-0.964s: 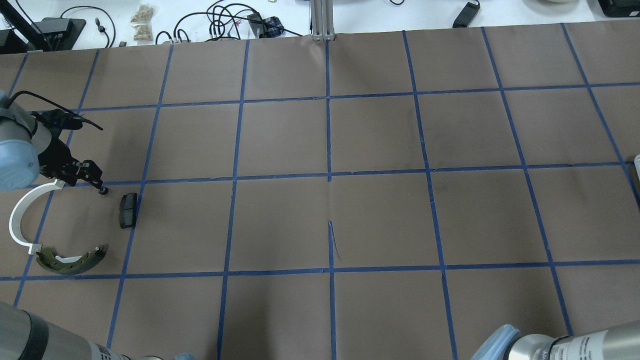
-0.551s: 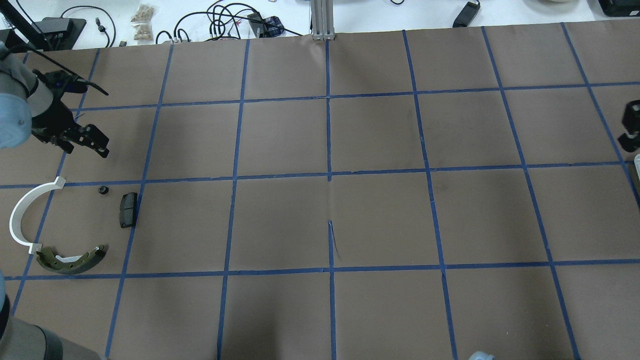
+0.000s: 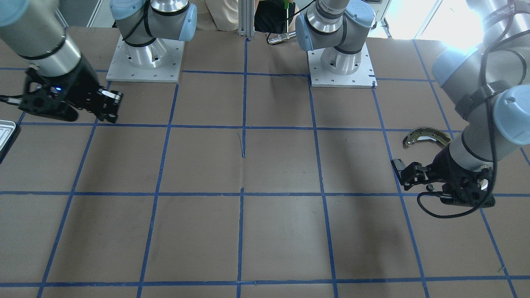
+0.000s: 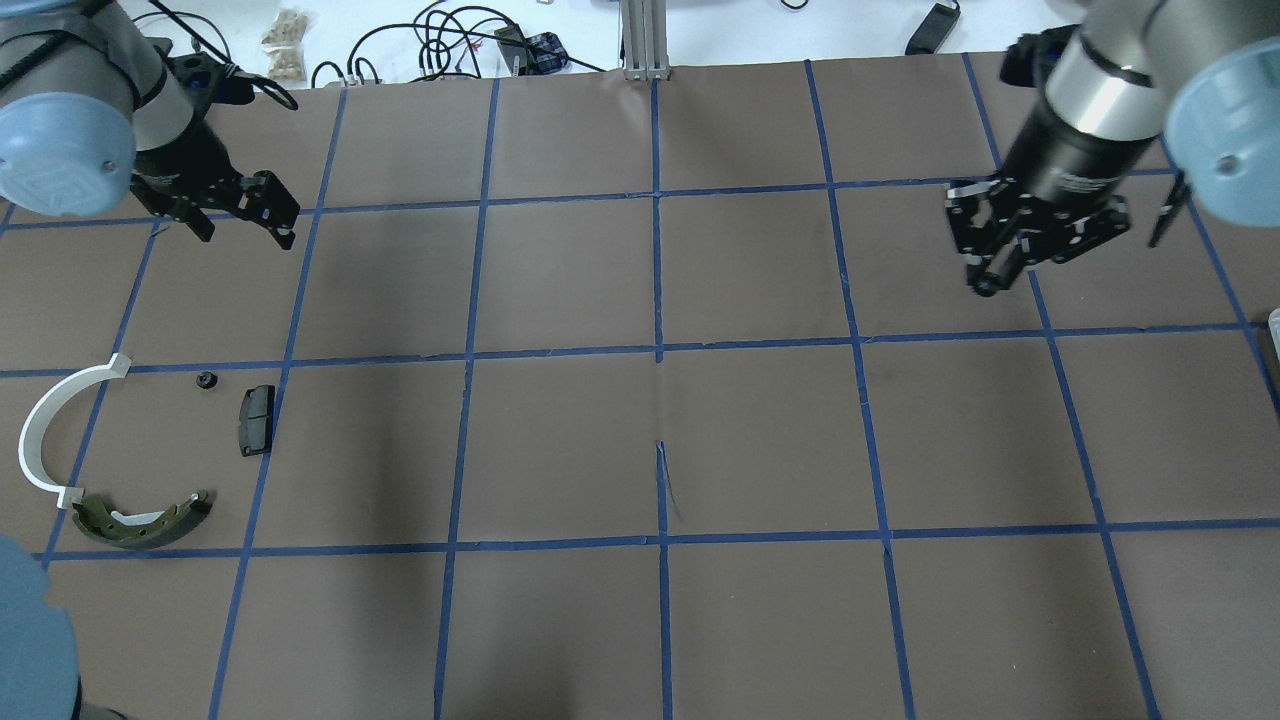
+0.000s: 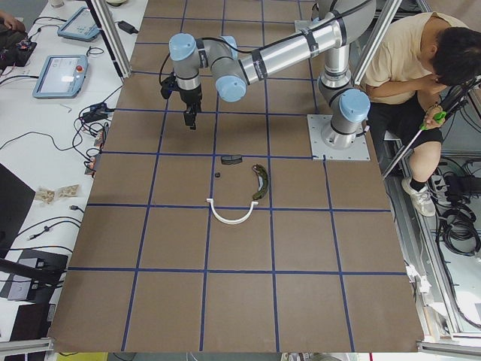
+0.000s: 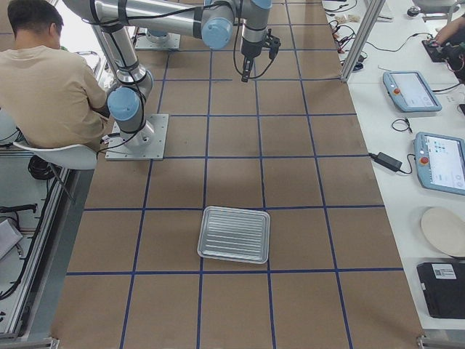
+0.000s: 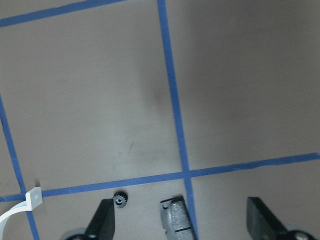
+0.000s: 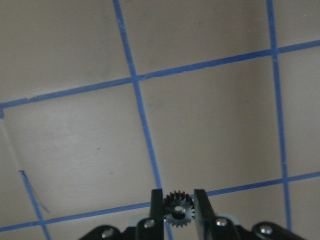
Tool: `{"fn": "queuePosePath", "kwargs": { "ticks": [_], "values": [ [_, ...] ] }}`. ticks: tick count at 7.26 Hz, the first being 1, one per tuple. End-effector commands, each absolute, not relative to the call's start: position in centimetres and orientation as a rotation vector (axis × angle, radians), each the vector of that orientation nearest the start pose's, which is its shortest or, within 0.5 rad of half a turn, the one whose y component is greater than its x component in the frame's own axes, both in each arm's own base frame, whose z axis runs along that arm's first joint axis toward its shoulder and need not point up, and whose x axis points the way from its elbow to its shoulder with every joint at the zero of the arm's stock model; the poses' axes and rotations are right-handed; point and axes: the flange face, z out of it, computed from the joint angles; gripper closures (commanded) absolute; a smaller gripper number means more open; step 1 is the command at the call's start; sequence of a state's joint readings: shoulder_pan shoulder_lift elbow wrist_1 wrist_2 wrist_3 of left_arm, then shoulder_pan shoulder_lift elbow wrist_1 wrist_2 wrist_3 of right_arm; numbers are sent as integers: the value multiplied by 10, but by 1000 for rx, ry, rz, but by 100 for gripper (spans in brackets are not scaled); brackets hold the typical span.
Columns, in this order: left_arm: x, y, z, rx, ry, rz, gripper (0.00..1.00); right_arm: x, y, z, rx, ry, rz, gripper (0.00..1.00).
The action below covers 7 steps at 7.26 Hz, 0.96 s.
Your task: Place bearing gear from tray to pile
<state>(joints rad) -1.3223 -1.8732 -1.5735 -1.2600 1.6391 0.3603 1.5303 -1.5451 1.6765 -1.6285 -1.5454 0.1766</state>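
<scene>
The right gripper (image 8: 179, 201) is clenched on a small black bearing gear (image 8: 179, 209). The gear is pinched between the two fingertips, and its teeth show above and below the pads. This gripper hangs over bare table paper (image 4: 760, 440) crossed by blue tape lines (image 4: 657, 270).

The tray (image 6: 234, 234) lies well apart from the right gripper, out toward the table's end on that arm's side. Only its rounded corner reaches into the front-facing view.

The pile (image 5: 259, 183) is well apart from the right gripper too, across the table, and it sits near the left gripper (image 4: 247, 232) instead. That gripper is released, its jaws spread wide with nothing between them, and it hovers above the paper.

From the left gripper, toward the robot's base, a second gear (image 4: 207, 380) rests on the paper. In the left wrist view it appears just beside the tip of one finger (image 7: 102, 222).

The black pad (image 4: 255, 420) lies just beside that second gear, and in the wrist view it falls between the two open fingers. The white arc (image 4: 45, 440) curves farther out on the left arm's outer side. The brake shoe (image 4: 140, 520) lies beyond the pad, at the arc's far end, the farthest of the parts from the left gripper. I cannot tell whether the shoe and the arc touch
</scene>
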Motion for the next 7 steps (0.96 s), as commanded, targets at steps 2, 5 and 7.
{"fn": "queuePosePath", "kwargs": {
  "ticks": [2, 5, 7],
  "values": [
    [-53, -609, 350, 55, 3092, 20, 5, 291, -517, 344, 306, 3064, 6, 83],
    [-118, -591, 331, 89, 3095, 58, 5, 340, -526, 269, 177, 3057, -7, 83],
    [-120, -581, 317, 82, 3115, 50, 5, 339, -521, 256, 179, 3062, 1, 56]
  ]
}}
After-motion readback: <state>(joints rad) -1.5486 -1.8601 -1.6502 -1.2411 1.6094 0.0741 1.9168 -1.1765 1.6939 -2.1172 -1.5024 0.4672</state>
